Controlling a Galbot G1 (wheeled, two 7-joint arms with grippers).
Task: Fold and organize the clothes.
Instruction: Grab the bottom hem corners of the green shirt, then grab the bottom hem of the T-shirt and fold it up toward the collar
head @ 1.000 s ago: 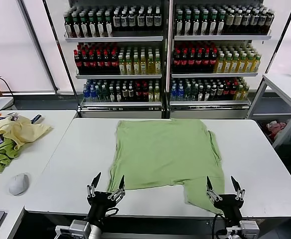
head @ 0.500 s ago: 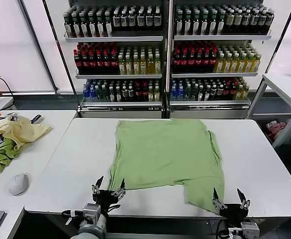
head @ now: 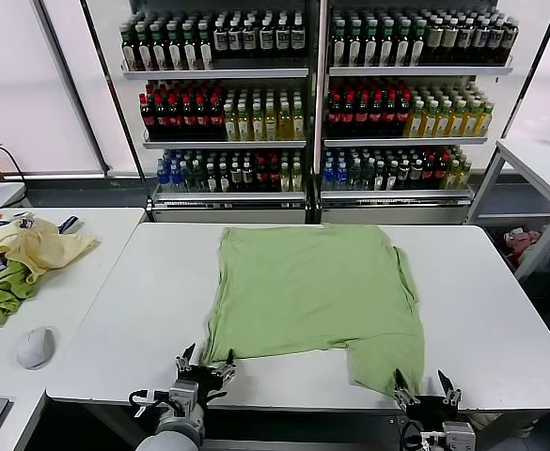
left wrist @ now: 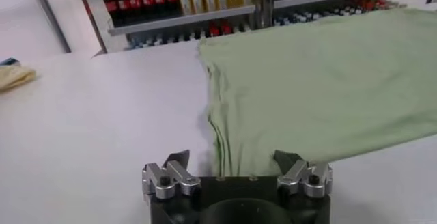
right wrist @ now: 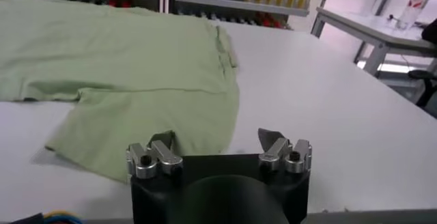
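**A:** Where had you got to with the polo shirt (head: 314,301)?

**B:** You had it spread mostly flat across the middle of the head view, on the white table (head: 500,319), with one flap trailing toward the lower right near the table's front edge. I judged you were at the start of a fold, lining up on the near hem.

**A:** And your grippers?

**B:** Your left gripper (head: 205,362) sat at the lower left of centre, just at the shirt's near left corner. In its wrist view the fingers (left wrist: 179,158) stood apart on either side of the cloth edge, with nothing caught between them. Your right gripper (head: 422,387) was at the bottom right, beside the trailing flap; its fingers (right wrist: 161,140) were also spread and held nothing.

**A:** So what did the next move call for?

**B:** As I read it, you needed both sets of jaws down onto the hem and pinching only the cloth, then an even lift toward the far edge. The soft fabric could bunch if one side led.
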